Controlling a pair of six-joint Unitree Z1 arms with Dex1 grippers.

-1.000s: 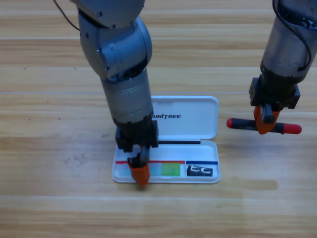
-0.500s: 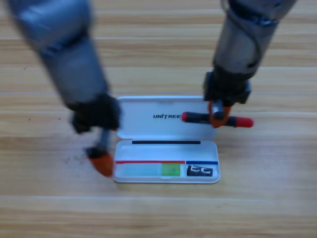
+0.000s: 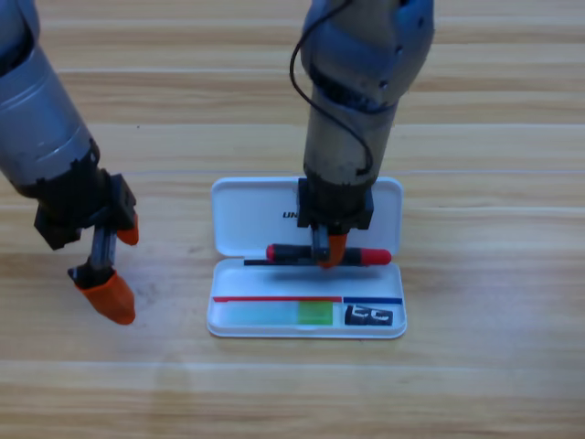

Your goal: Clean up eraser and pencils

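Note:
The white case (image 3: 239, 212) lies open in the middle of the table. In its front tray lie the pale green pencil (image 3: 274, 314) with its bright green cap and, at the right end, the black eraser (image 3: 370, 315). My right gripper (image 3: 330, 253) is shut on the black pencil with red ends (image 3: 291, 252). It holds that pencil level and crosswise over the hinge between lid and tray. My left gripper (image 3: 119, 267) hangs open over bare wood to the left of the case, holding nothing.
The right arm (image 3: 356, 101) comes down from the top middle and covers part of the case lid. The left arm (image 3: 41, 128) fills the upper left. Bare wooden table (image 3: 494, 302) lies around the case on all sides.
The right gripper has carried the black pencil leftward from the table's right side to above the case. The left gripper has drawn away from the tray to the left, leaving the green pencil there.

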